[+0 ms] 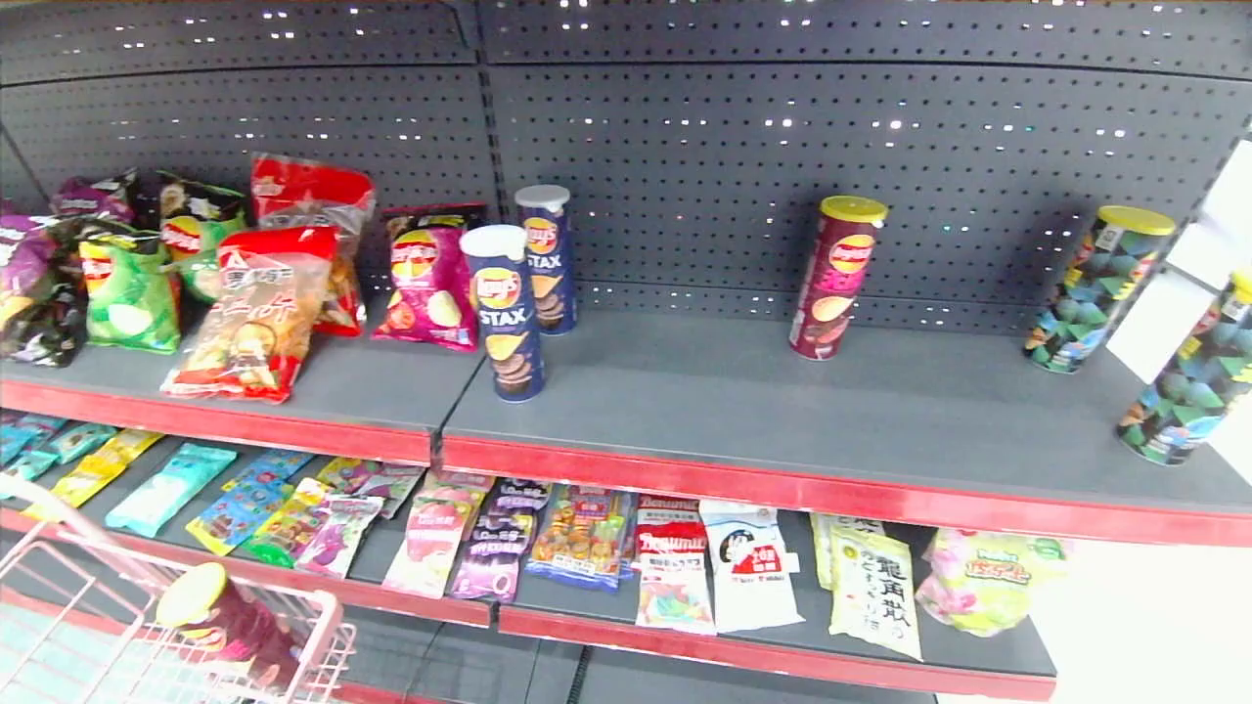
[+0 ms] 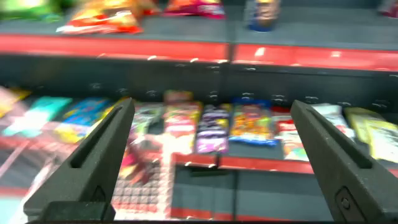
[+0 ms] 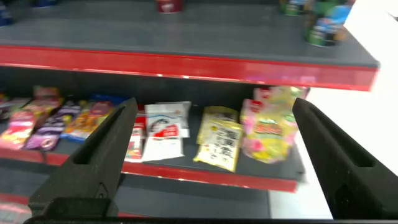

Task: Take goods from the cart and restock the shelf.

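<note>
**Both end effectors open and empty before the shelves**

Head view: a maroon can with a yellow lid stands upright in the pink wire cart. On the upper shelf stand a matching maroon tube, two blue tubes, two patterned tubes and a cluster of chip bags.

Left wrist view: the left end effector is spread wide with nothing between its fingers. Straight beyond the gap lie the snack packets of the lower shelf. Nearer the end effector is a corner of the cart's mesh (blurred).

Right wrist view: the right end effector is likewise wide open and holds nothing. Beyond its gap lie a white packet and a yellow packet, side by side on the lower shelf.
</note>
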Robot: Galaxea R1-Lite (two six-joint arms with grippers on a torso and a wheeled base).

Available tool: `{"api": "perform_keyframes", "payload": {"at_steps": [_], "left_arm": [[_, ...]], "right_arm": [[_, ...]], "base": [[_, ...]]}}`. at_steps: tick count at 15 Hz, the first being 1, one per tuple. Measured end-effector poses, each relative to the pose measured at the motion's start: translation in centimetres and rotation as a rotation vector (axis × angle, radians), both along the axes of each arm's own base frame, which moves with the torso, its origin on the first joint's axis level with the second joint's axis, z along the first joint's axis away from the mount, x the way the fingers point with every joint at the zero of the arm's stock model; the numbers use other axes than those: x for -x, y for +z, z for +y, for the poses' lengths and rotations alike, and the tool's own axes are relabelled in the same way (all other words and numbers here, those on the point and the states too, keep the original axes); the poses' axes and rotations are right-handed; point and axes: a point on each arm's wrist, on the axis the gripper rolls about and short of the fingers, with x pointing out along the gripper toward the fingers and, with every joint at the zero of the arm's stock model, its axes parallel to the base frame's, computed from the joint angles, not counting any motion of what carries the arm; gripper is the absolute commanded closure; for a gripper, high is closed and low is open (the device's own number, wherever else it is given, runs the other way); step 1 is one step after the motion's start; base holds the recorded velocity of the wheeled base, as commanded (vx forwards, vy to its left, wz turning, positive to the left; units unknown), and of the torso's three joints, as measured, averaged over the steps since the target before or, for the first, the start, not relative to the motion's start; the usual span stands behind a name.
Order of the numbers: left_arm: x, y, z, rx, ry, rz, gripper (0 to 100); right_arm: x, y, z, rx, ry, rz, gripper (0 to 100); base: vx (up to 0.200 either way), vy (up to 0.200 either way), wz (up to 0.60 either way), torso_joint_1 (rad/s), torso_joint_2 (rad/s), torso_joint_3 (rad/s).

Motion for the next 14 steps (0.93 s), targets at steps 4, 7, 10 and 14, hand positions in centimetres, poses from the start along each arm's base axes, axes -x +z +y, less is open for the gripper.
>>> {"api": "perform_keyframes", "payload": {"at_steps": [4, 7, 10, 14], "left_arm": [[0.00, 0.00, 0.00, 0.000, 0.000, 0.000, 0], [0.00, 0.00, 0.00, 0.000, 0.000, 0.000, 0], [0.00, 0.00, 0.00, 0.000, 0.001, 0.000, 0], [0.00, 0.00, 0.00, 0.000, 0.000, 0.000, 0]], "right_arm": [[0.00, 0.00, 0.00, 0.000, 0.000, 0.000, 0], [0.00, 0.00, 0.00, 0.000, 0.000, 0.000, 0], [0.00, 0.00, 0.00, 0.000, 0.000, 0.000, 0], [0.00, 0.00, 0.00, 0.000, 0.000, 0.000, 0]], "base": [[0.000, 0.000, 0.60, 0.006, 0.00, 0.002], [0.000, 0.000, 0.60, 0.002, 0.00, 0.004], [0.000, 0.000, 0.60, 0.004, 0.00, 0.004], [0.000, 0.000, 0.45, 0.003, 0.00, -0.001]]}}
